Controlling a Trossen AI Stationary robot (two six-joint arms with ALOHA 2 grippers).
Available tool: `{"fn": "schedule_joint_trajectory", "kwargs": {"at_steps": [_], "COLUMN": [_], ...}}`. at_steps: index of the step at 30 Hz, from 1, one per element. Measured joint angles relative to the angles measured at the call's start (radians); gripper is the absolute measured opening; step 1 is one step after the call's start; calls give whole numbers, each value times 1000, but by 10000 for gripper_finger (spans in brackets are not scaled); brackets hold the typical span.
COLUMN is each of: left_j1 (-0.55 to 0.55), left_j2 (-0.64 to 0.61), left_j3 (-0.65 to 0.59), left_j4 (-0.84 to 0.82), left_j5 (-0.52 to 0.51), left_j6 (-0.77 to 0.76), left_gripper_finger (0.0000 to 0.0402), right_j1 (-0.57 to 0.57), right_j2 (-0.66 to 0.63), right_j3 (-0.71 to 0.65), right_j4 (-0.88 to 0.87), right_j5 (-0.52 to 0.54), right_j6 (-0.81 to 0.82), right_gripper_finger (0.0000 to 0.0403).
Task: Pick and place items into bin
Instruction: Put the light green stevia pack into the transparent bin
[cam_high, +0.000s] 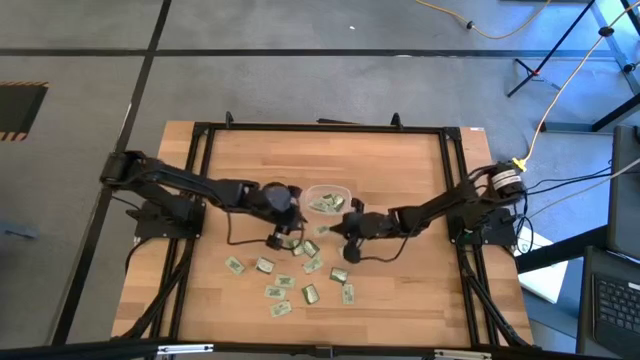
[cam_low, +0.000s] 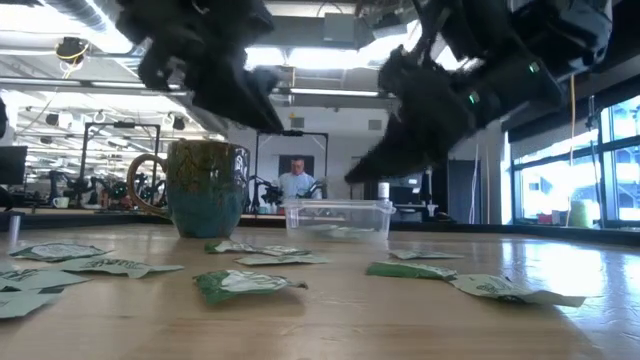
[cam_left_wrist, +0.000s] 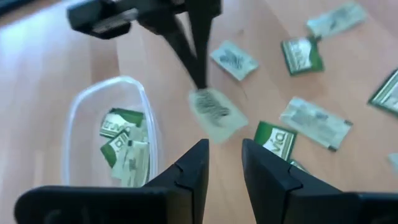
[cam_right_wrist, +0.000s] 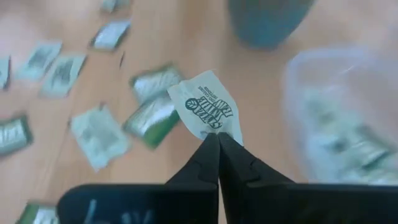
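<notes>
Over the table's middle, left to right | my left gripper (cam_left_wrist: 222, 163) hangs empty, fingers parted, beside the mug (cam_low: 205, 187) | clear plastic bin (cam_high: 328, 199) already has a few packets | my right gripper (cam_right_wrist: 218, 144) is pinching one thin papery packet (cam_right_wrist: 207, 104) by its corner, lifted so I can drop it in | flat green-white packets (cam_high: 290, 275) scattered on the wood

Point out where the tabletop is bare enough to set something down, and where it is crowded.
Bare wood lies along the far edge of the wooden table behind the clear plastic bin, and along both side edges. Crowded: the small green-and-white packets scattered on the near side, with the left tool and right tool, which grips a packet, above them.
</notes>
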Motion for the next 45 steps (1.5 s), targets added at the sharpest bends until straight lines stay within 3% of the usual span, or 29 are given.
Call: {"fn": "schedule_joint_trajectory", "kwargs": {"at_steps": [8,17,22,30,42,45], "left_j1": [-8,-8,-8,-8,-7,-7], "left_j2": [-175,-385,-473,-498,-498,-498], "left_j3": [-79,-178,-289,-430,-447,-447], "left_j4": [73,128,280,521,562,560], "left_j5": [-2,-2,-4,-7,-118,-111], "left_j6": [-79,-148,-227,-308,-300,-300], "left_gripper_finger": [91,90,89,88,88,88], "right_j1": [-104,-198,-211,-212,-212,-206], "right_j2": [-149,-135,-115,-100,-105,-135], "right_j3": [2,2,3,2,2,2], "right_j4": [-189,-218,-232,-232,-227,-227], "right_j5": [75,22,14,-14,-14,-122], "right_j6": [32,28,33,50,55,15], "right_gripper_finger": [0,0,0,1,83,94]}}
